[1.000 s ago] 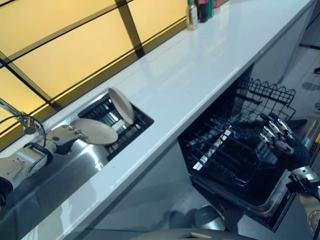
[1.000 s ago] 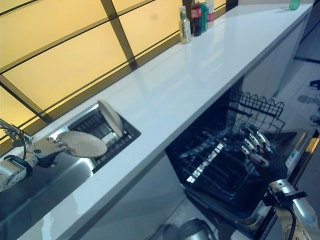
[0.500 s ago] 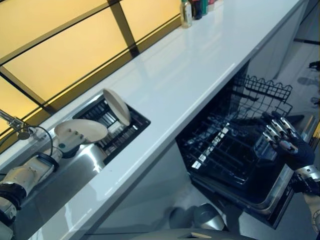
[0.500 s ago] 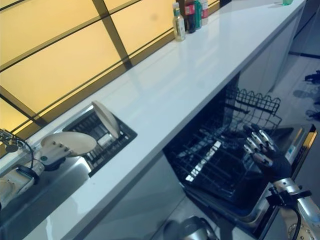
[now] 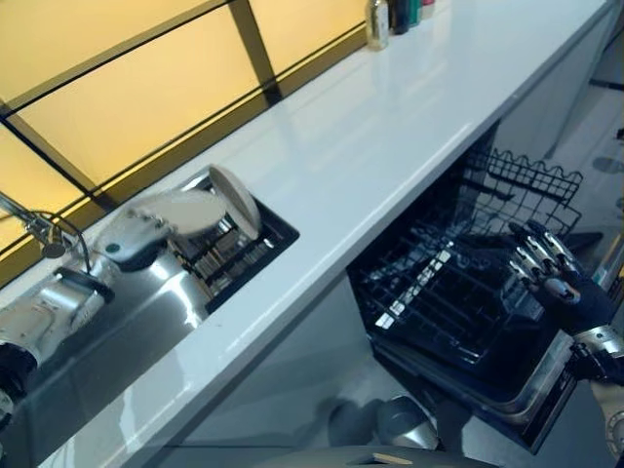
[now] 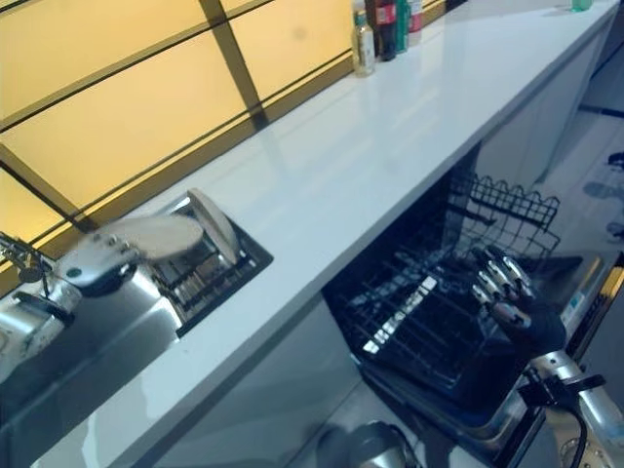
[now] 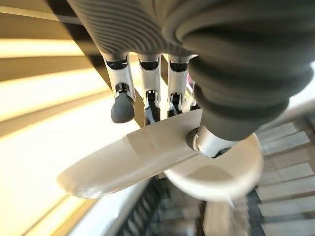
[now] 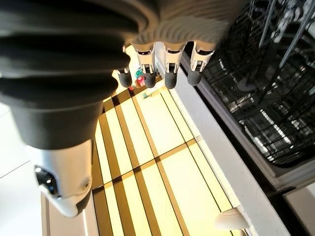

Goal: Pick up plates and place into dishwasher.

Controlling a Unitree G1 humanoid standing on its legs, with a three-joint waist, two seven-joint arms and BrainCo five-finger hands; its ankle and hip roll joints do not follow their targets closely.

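My left hand is shut on a pale round plate, held over the sink. In the left wrist view the fingers lie on top of the plate with the thumb beneath. The held plate's rim reaches a second plate that stands on edge in the sink's dark dish rack. The dishwasher stands open under the counter, its lower rack pulled out. My right hand hovers open over the rack's right side, holding nothing.
A long white counter runs from the sink to the far end, where bottles stand. A faucet rises behind the steel sink. A raised wire basket sits at the dishwasher's back.
My left hand has carried the plate up and toward the standing plate in the sink rack. The right hand has stayed over the dishwasher. The camera shifted slightly.
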